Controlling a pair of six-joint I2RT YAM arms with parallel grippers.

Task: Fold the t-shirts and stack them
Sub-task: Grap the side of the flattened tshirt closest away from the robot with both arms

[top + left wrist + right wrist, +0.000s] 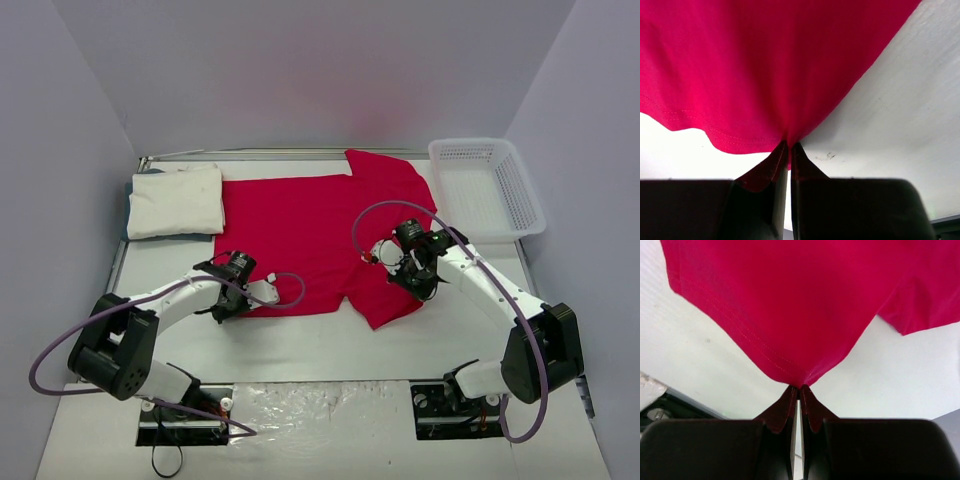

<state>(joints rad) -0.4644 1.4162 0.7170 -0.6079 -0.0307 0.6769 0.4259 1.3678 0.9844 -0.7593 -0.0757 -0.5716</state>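
The red t-shirt [300, 225] lies spread across the middle of the table, collar end toward the right. My left gripper [228, 303] is at the shirt's near-left hem corner and is shut on that hem. In the left wrist view the red cloth [765, 65] bunches into the closed left gripper [789, 145]. My right gripper [400, 270] is over the shirt's near-right part by the sleeve. Its wrist view shows the right gripper [800, 387] pinching a stitched edge of the red cloth [790, 300]. The white t-shirt [177, 200] rests as a folded rectangle at the back left.
A white plastic mesh basket [445, 175] stands at the back right, next to the red shirt's far sleeve. Bare white table [320, 345] runs between the shirt and the arm bases. Purple cables loop from both arms over the shirt.
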